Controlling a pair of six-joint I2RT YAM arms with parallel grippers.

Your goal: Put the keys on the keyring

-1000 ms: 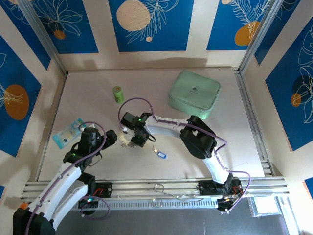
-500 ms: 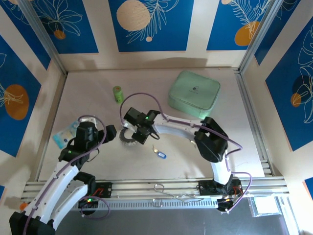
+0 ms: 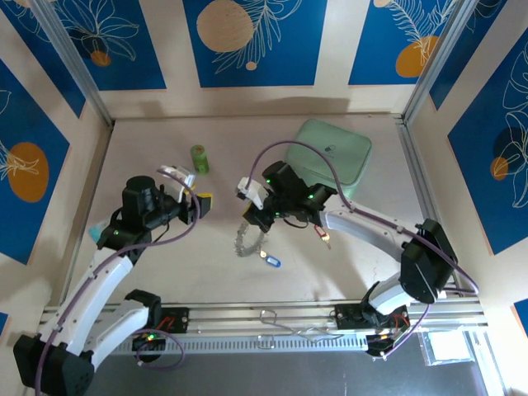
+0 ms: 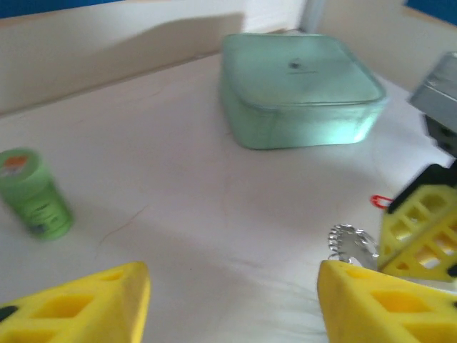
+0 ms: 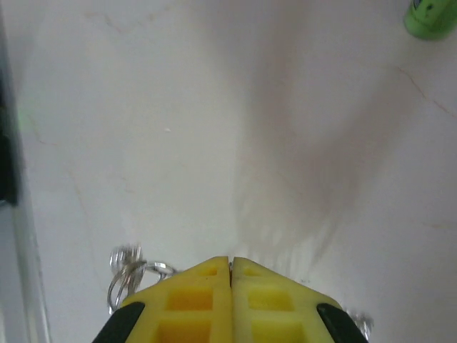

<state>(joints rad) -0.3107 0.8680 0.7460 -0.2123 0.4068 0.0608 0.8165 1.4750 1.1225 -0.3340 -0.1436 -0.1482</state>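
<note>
**Right gripper** (image 5: 230,264): fingers pressed together, clamped on the keyring (image 3: 242,239), which hangs from it over the middle of the surface (image 3: 165,272).

**Left gripper** (image 4: 232,279): fingers apart, empty, left of the keyring and facing it.

**Blue-tagged key** (image 3: 269,259): flat on the surface, just near-right of the keyring. Long axis diagonal, tag end toward the bases. The left gripper is free but farther off.

**Red-tagged key** (image 3: 320,233): beneath the right arm (image 3: 363,219).

**Views:** the top view gives both keys. The left wrist view gives the keyring's fringe and the red tag.

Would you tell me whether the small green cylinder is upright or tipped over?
Upright: the green cylinder stands on its base, top end uppermost.
</note>
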